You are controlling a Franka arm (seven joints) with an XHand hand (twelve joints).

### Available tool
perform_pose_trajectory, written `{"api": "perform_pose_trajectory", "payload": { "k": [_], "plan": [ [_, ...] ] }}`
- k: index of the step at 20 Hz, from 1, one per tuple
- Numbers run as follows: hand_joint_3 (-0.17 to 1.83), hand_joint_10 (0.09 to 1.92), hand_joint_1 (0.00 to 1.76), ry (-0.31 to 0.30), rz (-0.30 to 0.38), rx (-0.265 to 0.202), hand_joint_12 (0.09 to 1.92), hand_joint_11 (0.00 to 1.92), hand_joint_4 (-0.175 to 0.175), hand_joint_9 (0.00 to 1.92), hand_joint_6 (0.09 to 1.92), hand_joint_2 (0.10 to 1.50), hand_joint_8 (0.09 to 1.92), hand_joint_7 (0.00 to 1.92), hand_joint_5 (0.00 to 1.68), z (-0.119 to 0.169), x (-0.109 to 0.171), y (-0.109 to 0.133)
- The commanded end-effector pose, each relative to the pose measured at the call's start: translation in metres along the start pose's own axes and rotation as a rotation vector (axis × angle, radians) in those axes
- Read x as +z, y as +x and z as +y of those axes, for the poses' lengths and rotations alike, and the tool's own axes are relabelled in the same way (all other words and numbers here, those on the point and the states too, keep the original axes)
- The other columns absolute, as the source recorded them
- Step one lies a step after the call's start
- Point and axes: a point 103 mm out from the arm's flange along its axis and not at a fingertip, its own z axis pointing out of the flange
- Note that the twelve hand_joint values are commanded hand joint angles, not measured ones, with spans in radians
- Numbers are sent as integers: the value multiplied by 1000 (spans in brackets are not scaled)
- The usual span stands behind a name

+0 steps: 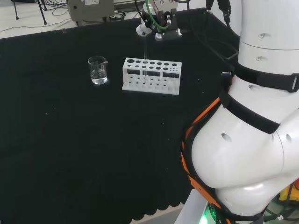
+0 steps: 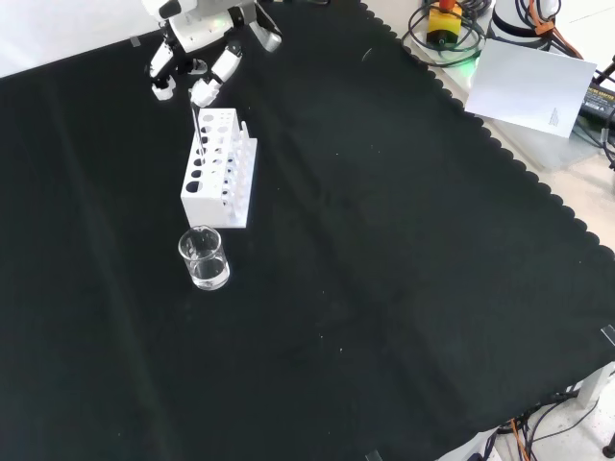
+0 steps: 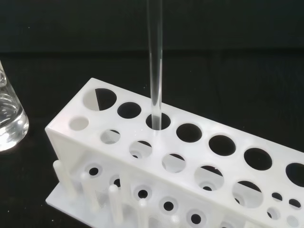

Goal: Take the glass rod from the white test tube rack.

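The white test tube rack (image 1: 150,80) (image 2: 213,191) stands on the black cloth near the far middle in the head view. A thin clear glass rod (image 1: 145,51) (image 2: 195,130) (image 3: 156,66) rises upright from one of the rack's (image 3: 71,137) back-row holes, and its lower end sits inside the rack, below that hole's mouth. The hand (image 1: 159,25) (image 2: 207,53) hovers just above the rack, its fingertips (image 2: 206,92) curled and pinched on the rod's top end.
A small clear glass beaker (image 1: 97,70) (image 2: 204,257) (image 3: 7,118) with a little clear liquid stands close beside the rack's end. The arm's white links (image 1: 252,140) loom at the right of the head view. White paper (image 2: 533,86) lies off the cloth.
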Motion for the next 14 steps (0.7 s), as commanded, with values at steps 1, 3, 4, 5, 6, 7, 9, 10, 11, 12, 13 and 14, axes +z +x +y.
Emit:
{"api": "perform_pose_trajectory", "payload": {
  "k": [1, 3, 4, 5, 6, 7, 9, 10, 11, 12, 13, 14],
  "plan": [
    [-175, 1046, 838, -20, -7, -7, 960, 1594, -175, 1526, 864, 1149, 1116, 945, 617, 2, 3, 5],
    [-175, 987, 880, -34, -16, -13, 924, 1655, -175, 1577, 847, 1146, 1091, 990, 694, 3, 4, 11],
    [-175, 951, 904, -42, -18, -16, 901, 1685, -175, 1607, 834, 1144, 1072, 1020, 734, 3, 4, 14],
    [-175, 917, 925, -52, -16, -19, 875, 1713, -175, 1633, 820, 1142, 1055, 1044, 764, 3, 3, 16],
    [-175, 881, 951, -63, -12, -24, 846, 1743, -175, 1656, 805, 1139, 1034, 1073, 797, 2, 1, 18],
    [-175, 844, 981, -73, -8, -27, 816, 1770, -175, 1677, 785, 1134, 1013, 1100, 833, 2, 0, 19],
    [-175, 777, 1047, -100, -6, -33, 738, 1832, -175, 1709, 743, 1126, 974, 1150, 900, 1, -2, 23],
    [-147, 753, 1094, -113, -5, -36, 696, 1863, -175, 1722, 802, 1127, 961, 1175, 952, 1, -4, 25],
    [-112, 736, 1129, -127, 0, -40, 641, 1875, -175, 1728, 846, 1121, 953, 1194, 993, 0, -5, 27],
    [-75, 728, 1187, -139, 6, -40, 588, 1851, -175, 1723, 831, 1114, 989, 1168, 987, 0, -6, 29],
    [-48, 727, 1229, -154, 11, -38, 547, 1812, -175, 1714, 799, 1106, 1018, 1146, 983, 0, -8, 31],
    [-32, 735, 1256, -174, 17, -36, 516, 1761, -175, 1698, 738, 1096, 1033, 1136, 1004, -1, -9, 34]
  ]
}}
